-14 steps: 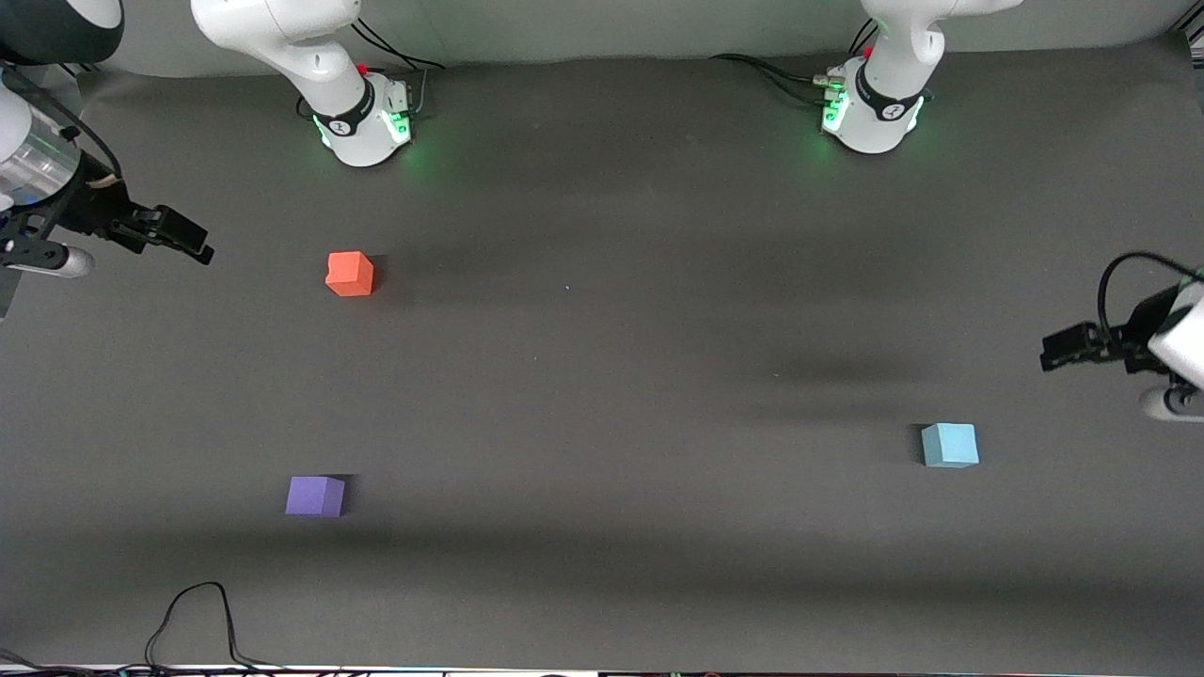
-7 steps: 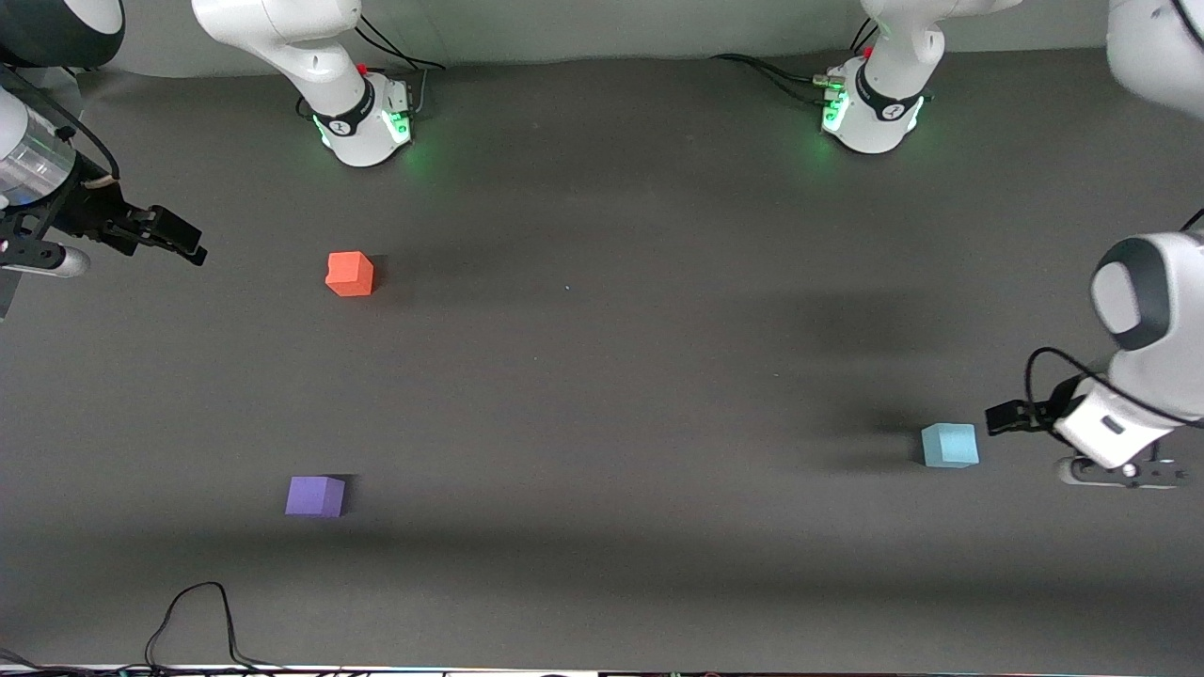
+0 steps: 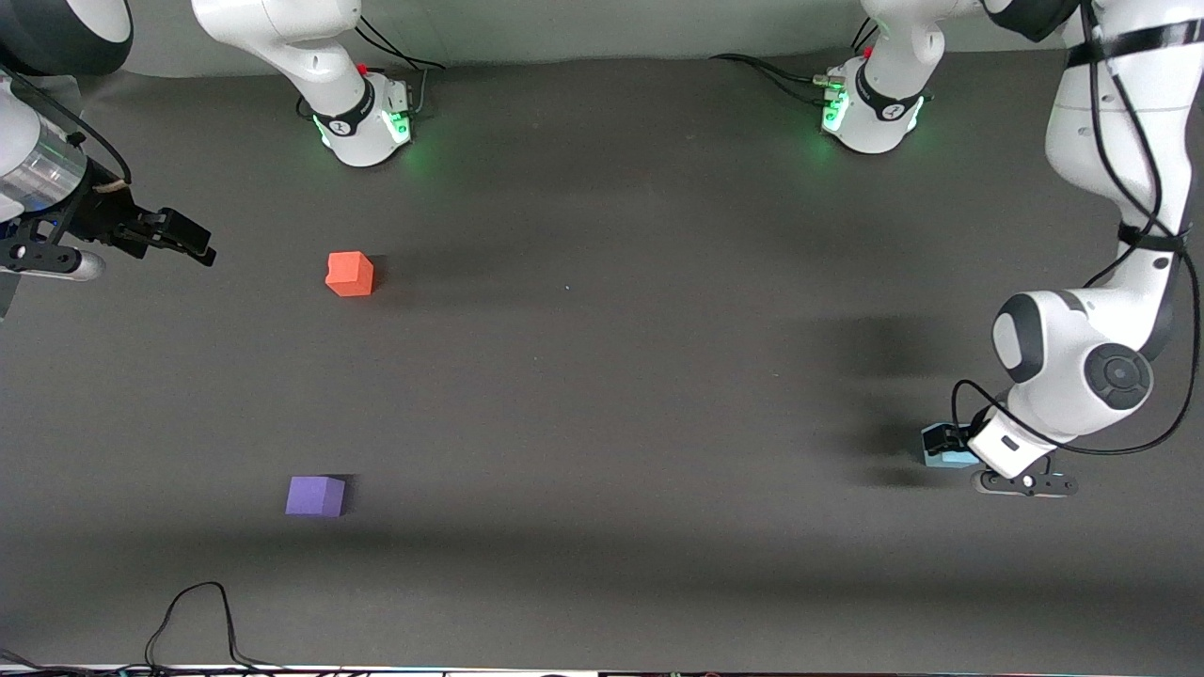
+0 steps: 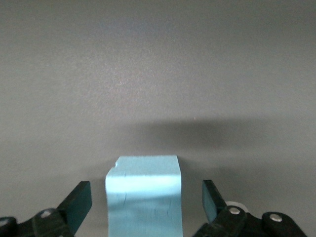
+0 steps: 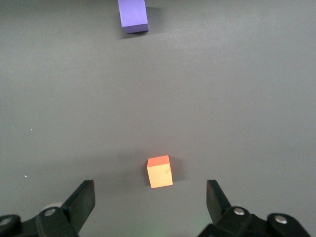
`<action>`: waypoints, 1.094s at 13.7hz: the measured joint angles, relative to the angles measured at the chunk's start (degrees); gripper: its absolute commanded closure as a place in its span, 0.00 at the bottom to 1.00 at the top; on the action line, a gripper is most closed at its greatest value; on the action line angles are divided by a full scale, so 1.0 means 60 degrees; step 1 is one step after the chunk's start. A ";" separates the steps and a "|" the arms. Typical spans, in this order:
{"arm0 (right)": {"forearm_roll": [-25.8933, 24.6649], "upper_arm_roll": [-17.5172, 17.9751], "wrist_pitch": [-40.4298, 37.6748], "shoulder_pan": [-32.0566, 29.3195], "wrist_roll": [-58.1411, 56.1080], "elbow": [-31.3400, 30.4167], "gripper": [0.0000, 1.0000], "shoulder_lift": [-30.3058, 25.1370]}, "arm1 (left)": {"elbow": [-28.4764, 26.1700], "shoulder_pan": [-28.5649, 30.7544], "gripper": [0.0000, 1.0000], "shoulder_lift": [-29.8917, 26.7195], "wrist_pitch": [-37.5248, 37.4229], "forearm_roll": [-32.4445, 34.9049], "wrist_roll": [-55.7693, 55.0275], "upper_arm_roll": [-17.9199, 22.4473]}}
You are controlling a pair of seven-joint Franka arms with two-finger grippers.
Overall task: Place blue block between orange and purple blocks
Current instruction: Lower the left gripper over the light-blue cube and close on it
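From the front view, my left gripper (image 3: 952, 444) is down at the table (image 3: 602, 376) over the blue block (image 3: 943, 458), near the left arm's end and toward the camera. Only a sliver of the block shows past my wrist. The orange block (image 3: 350, 274) and the purple block (image 3: 315, 495) sit well apart from it, toward the right arm's end, the purple one nearer the camera than the orange, with bare table between them. My right gripper (image 3: 179, 240) waits in the air over the table edge at the right arm's end.

In the left wrist view, my fingers (image 4: 79, 203) are spread wide with the blue block (image 4: 144, 195) between them, a clear gap on each side, so nothing is gripped yet. The block looks like matte foam with faint cracks on its top face. I judge it light, slightly soft and not slippery. I would close on the two flat side faces, centred and low, with modest force so it does not squash or twist.

In the right wrist view, my right gripper (image 5: 150, 207) is also wide and empty, looking down on the orange block (image 5: 160, 172) with the purple block (image 5: 133, 16) well apart from it.
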 measured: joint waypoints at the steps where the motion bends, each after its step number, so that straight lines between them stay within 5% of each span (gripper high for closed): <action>1: 0.0027 -0.0061 -0.0001 -0.0001 -0.0070 -0.0024 0.00 -0.0050 | 0.0001 -0.0001 0.00 0.0105 0.0184 0.0000 0.0000 -0.0004; 3: 0.0147 -0.0100 0.0000 0.0002 -0.0144 -0.0109 0.00 -0.0116 | 0.0008 0.0000 0.00 0.0174 0.0322 0.0000 0.0000 -0.0004; 7: 0.0188 -0.0050 0.0020 0.0089 -0.0176 -0.0398 0.00 -0.0185 | 0.0014 0.0001 0.39 0.0174 0.0332 -0.0002 0.0000 -0.0004; 15: 0.0191 -0.0018 0.0200 0.0097 -0.0191 -0.1123 0.00 -0.1096 | 0.0039 0.0006 0.43 0.0170 0.0336 -0.0008 -0.0011 -0.0003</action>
